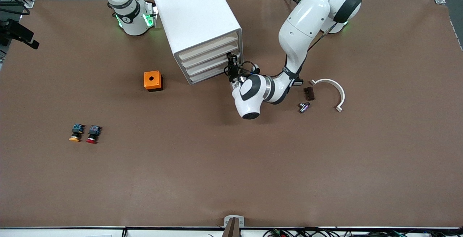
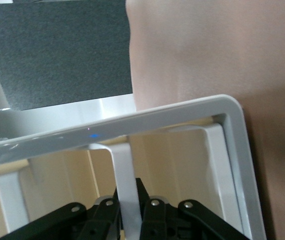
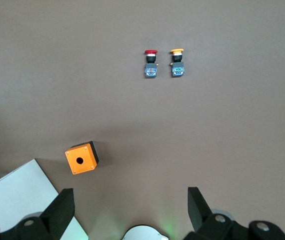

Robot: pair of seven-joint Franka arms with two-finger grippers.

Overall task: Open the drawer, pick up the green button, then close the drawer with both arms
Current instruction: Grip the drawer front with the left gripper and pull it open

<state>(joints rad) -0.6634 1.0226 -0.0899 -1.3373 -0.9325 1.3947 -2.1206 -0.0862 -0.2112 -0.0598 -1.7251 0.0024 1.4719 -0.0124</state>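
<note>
The drawer (image 1: 209, 74), second lowest of four in the white cabinet (image 1: 195, 16) at upper centre of the front frame, appears closed. The left claw (image 1: 233, 63) sits at the drawer fronts by the cabinet's corner, clenched on a white handle bar (image 2: 125, 185) seen in the left wrist view; which drawer's bar cannot be confirmed. Judgement: grip taken for the opening pull. The right claw (image 3: 130, 205) waits released, high above the surface (image 1: 231, 179) beside the cabinet, overlooking the orange box (image 3: 81, 158) and the red-capped (image 3: 151, 63) and yellow-capped (image 3: 177, 63) buttons. The green button is not visible, presumably inside the drawer.
</note>
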